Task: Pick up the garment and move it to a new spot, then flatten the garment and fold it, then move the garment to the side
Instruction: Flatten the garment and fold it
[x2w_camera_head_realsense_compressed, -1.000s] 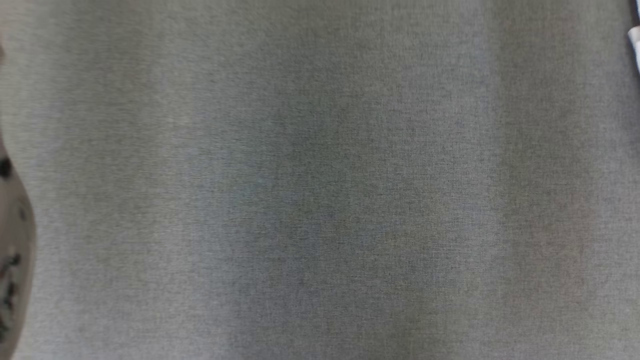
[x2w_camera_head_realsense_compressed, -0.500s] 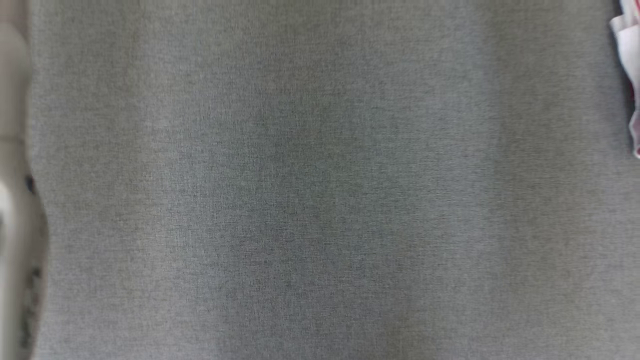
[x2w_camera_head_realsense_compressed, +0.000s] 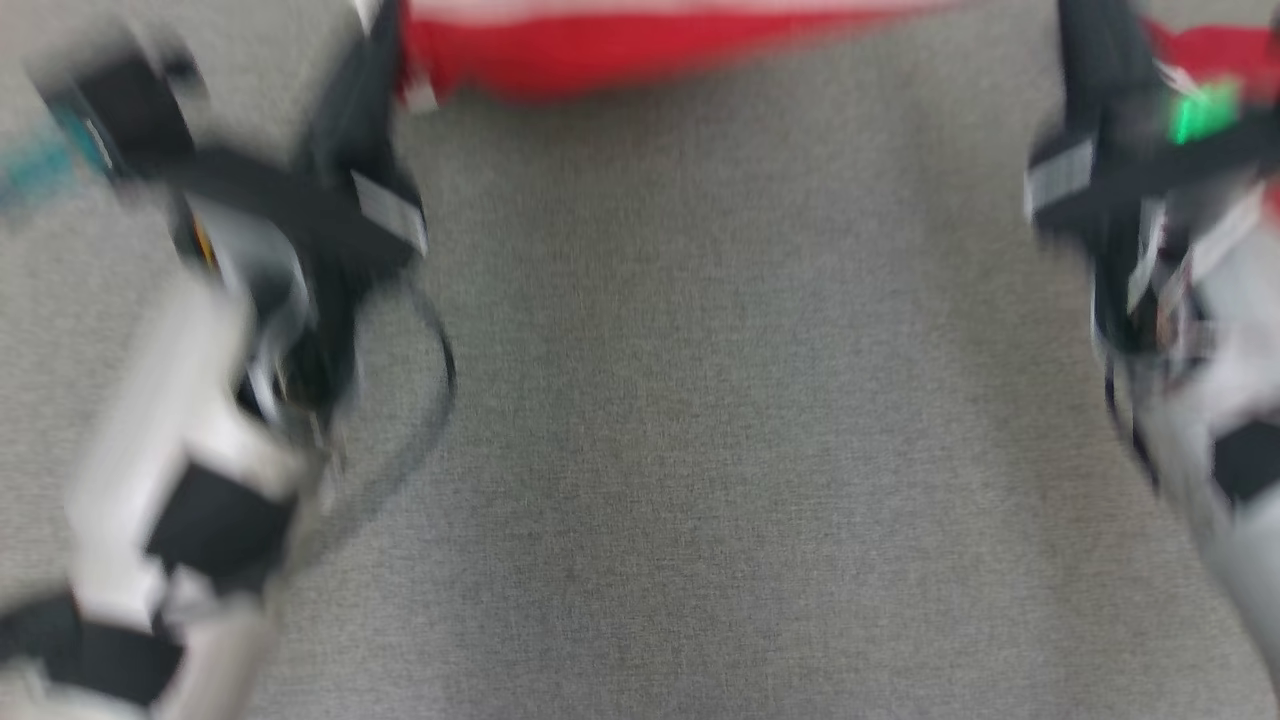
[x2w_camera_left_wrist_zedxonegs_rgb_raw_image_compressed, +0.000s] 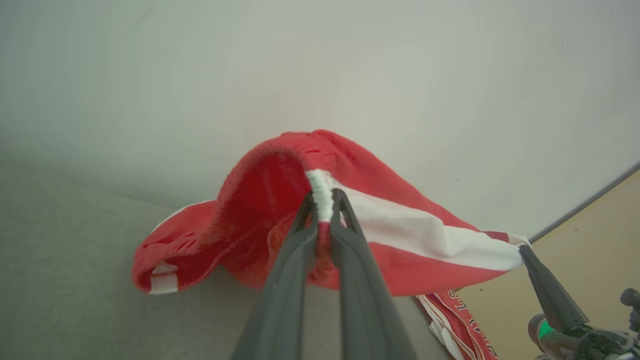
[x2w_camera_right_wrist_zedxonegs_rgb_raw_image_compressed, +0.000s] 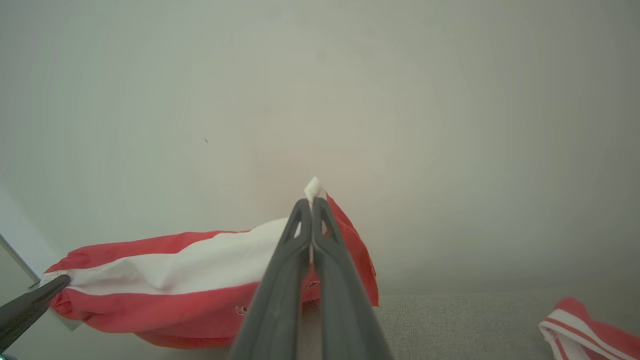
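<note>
Red-and-white fabric hangs stretched in the air between two grips: the garment (x2w_camera_left_wrist_zedxonegs_rgb_raw_image_compressed: 415, 235) is lifted over the grey counter (x2w_camera_head_realsense_compressed: 700, 420), its slack end drooping toward it. Our left end effector (x2w_camera_left_wrist_zedxonegs_rgb_raw_image_compressed: 323, 199) is pinching its white ribbed hem; our right end effector (x2w_camera_right_wrist_zedxonegs_rgb_raw_image_compressed: 311, 202) is pressed onto a white corner. We judge both grips thin, so a sharp pull apart could slip an edge free, and a low pass could drag the drooping end or snag the other red striped garment (x2w_camera_right_wrist_zedxonegs_rgb_raw_image_compressed: 585, 325) lying nearby
</note>
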